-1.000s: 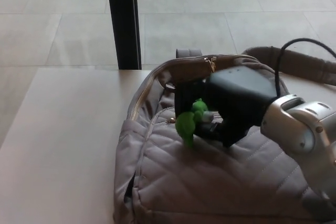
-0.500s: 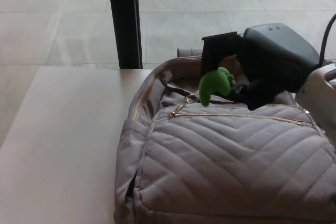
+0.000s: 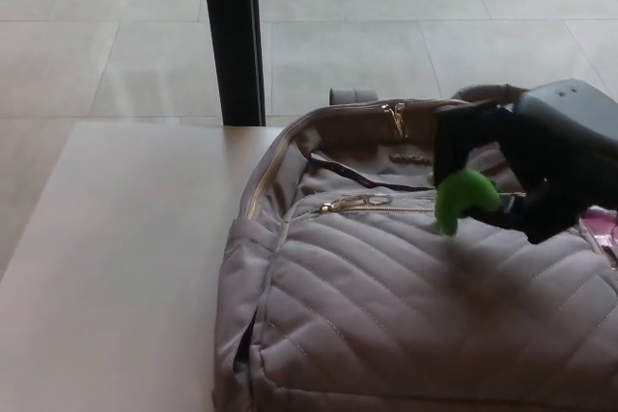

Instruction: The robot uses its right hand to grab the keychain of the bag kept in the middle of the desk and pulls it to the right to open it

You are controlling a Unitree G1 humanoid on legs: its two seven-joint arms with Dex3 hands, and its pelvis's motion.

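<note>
Green keychain point(image 3: 462, 197) clasped in right hand point(image 3: 541, 156), above the grey bag's point(image 3: 406, 306) right half.

soft daylight falls from twelve o'clock, brightening the floor point(image 3: 406, 36). a faint shadow lies on the bag point(image 3: 415, 315) at four o'clock. the right hand point(image 3: 541, 156) looks slightly blurred; no glare.

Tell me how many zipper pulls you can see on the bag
2: one gold zipper pull on the bag's top edge, another gold zipper pull at the front pocket's left end. The right hand may hide more.
</note>
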